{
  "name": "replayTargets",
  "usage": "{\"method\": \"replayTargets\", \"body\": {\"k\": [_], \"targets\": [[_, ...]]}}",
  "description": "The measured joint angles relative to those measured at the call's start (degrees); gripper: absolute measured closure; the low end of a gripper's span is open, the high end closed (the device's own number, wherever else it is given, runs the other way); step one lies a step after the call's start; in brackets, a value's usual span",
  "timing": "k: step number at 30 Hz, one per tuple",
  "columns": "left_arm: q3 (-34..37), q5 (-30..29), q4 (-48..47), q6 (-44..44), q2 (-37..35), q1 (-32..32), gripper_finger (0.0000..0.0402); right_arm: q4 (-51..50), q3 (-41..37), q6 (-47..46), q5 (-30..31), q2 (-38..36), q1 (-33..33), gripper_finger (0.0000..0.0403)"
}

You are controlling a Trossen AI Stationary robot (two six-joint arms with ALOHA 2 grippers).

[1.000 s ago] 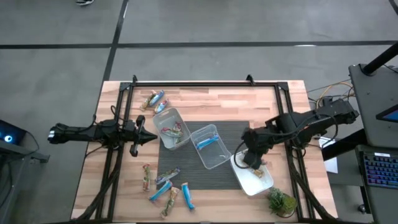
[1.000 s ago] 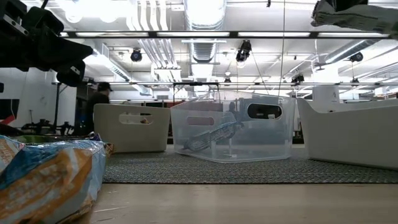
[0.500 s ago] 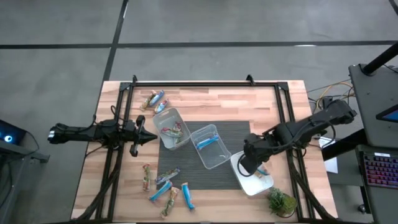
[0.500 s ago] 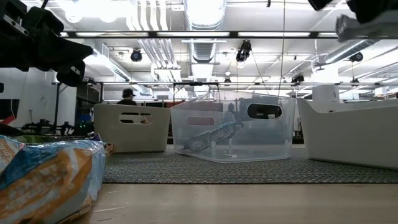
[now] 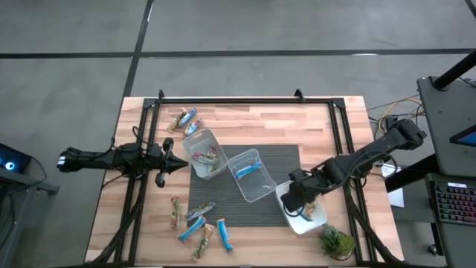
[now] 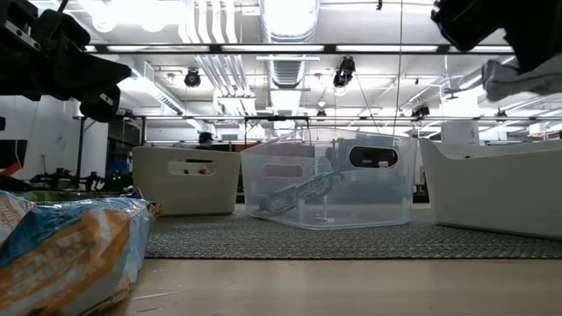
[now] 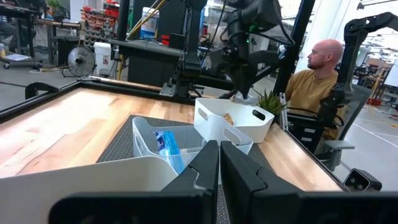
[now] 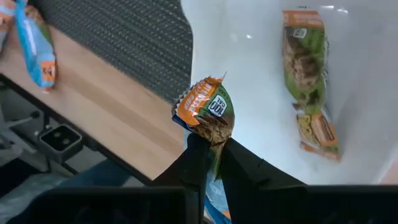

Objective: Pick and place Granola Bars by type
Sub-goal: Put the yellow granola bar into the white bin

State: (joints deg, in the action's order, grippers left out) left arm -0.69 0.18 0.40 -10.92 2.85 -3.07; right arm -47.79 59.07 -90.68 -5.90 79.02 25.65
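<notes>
The right gripper (image 5: 295, 202) hangs over the near-left rim of the white tub (image 5: 316, 220) at the near right of the table, its fingers (image 8: 194, 163) clenched on a green-and-orange granola bar (image 8: 207, 115) (wrapper end sticking up past the tips). Below it, inside that tub, lie two more green bars (image 8: 308, 81). The left gripper (image 5: 174, 165) waits at the left edge of the table beside the leftmost tub (image 5: 201, 139), with its fingers (image 7: 202, 171) pressed together and nothing between them.

A clear tub (image 5: 256, 190) stands on the dark mat (image 5: 286, 158) between the other two and holds a blue bar (image 7: 166, 144); the left tub holds a few mixed bars (image 5: 208, 157). Loose bars lie on the wood in two groups: a small cluster at the far left (image 5: 184, 119) and a larger scatter at the near left (image 5: 197, 221). A small green plant (image 5: 336, 241) stands just near of the white tub.
</notes>
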Motion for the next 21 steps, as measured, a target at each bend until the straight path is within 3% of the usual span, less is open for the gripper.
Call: {"method": "replayTargets", "body": {"k": [13,21], "targets": [[0.00,-0.01,0.00,0.00,-0.01,-0.02,0.0401,2.07,-4.67,-0.18,-0.38,-0.04,0.00,0.0365],[0.00,0.00,0.01,-0.01,-0.01,0.00,0.0401,3.23,-5.65,0.82,-0.60,-0.07,0.00,0.0282]]}}
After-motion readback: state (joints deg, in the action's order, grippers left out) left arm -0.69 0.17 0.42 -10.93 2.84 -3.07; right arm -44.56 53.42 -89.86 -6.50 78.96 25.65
